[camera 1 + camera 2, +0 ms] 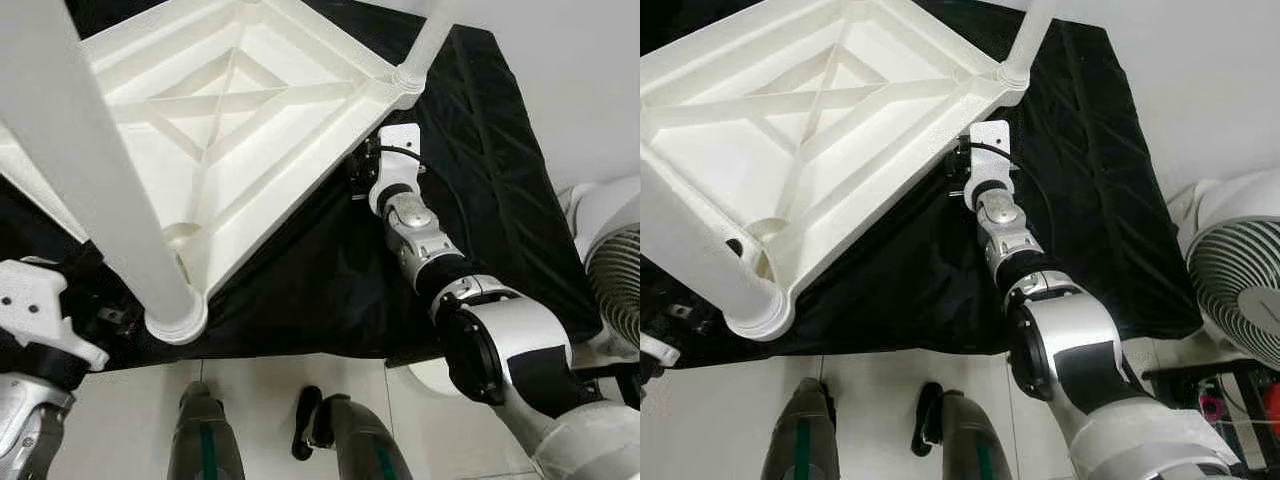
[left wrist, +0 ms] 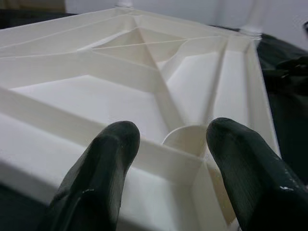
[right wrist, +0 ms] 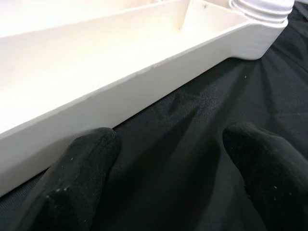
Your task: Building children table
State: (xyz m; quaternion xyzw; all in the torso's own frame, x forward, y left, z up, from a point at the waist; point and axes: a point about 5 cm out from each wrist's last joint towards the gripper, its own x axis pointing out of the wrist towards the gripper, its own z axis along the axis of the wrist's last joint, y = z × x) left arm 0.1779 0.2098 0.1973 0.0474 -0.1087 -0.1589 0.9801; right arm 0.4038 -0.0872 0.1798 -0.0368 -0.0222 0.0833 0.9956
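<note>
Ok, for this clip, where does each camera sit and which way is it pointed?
Left eye: head, looking down at the upturned white table on black cloth; both arms and legs show.
Right eye: same head camera; right arm reaches to the table rim, fan beside it.
Left wrist: along the open left hand into the table's ribbed underside.
Right wrist: along the open right hand at the rim and cloth.
All four share the table.
</note>
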